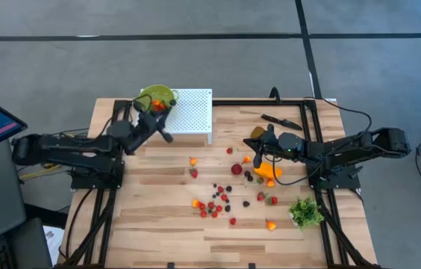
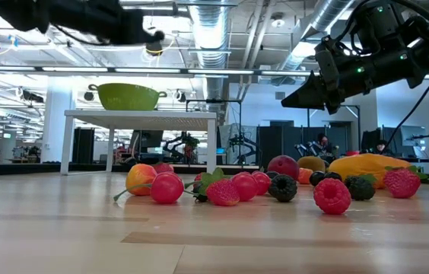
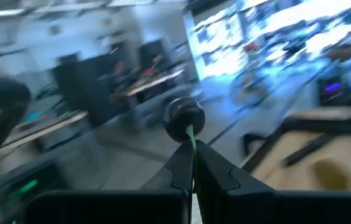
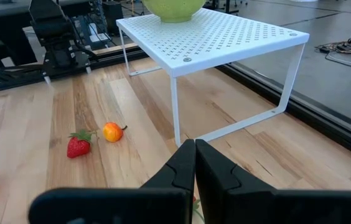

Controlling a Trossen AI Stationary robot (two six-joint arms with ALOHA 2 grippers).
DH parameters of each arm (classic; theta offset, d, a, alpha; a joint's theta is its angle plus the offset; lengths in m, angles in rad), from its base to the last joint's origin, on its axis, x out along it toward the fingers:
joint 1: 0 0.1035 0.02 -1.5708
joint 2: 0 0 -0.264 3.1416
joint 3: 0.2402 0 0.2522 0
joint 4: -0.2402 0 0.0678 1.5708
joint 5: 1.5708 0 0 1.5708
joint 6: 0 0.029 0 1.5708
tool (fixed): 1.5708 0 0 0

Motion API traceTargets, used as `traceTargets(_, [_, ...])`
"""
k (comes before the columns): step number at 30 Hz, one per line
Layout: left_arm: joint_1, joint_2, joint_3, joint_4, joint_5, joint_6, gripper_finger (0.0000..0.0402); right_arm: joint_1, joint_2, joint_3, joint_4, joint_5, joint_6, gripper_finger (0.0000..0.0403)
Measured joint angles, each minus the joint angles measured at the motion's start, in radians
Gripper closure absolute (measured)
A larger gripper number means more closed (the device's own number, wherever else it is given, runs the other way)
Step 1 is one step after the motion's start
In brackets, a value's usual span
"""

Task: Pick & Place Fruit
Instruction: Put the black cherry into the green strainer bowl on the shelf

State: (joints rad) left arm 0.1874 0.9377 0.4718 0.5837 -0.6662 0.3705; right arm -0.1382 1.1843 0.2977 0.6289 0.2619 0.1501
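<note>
My left gripper (image 1: 165,134) hovers over the white rack (image 1: 192,112), shut on a dark round berry (image 3: 184,118) with a green stem. A green bowl (image 1: 157,98) stands on the rack with red and orange pieces inside. My right gripper (image 1: 257,158) is shut and raised over the table's right half, next to the elongated orange fruit (image 1: 269,172). The brownish kiwi-like oval (image 1: 257,132) lies farther back. Small red, orange and dark berries (image 1: 218,198) are scattered over the middle of the table. My left gripper pinches the berry's green stem (image 3: 191,138) between its two fingertips (image 3: 216,171). The dark berry sticks out just beyond the tips. It is lifted clear of the table and the rack.
A black knife (image 1: 281,119) lies near the far right corner. A green leafy bunch (image 1: 306,213) sits by the right edge. A strawberry (image 4: 79,146) and an orange berry (image 4: 112,132) lie in front of the rack. The rack's legs (image 4: 175,112) stand on the table's far side.
</note>
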Motion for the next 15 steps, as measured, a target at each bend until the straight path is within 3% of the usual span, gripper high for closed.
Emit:
traceTargets(5, [0.070,0.016,-0.003,-0.031,-0.090,0.000,0.0401,0.000,0.000,0.000,0.000,0.000,0.000,0.0397])
traceTargets(15, [0.157,0.021,-0.041,-0.033,-0.167,0.000,0.0401,0.000,0.000,0.000,0.000,0.000,0.000,0.0397])
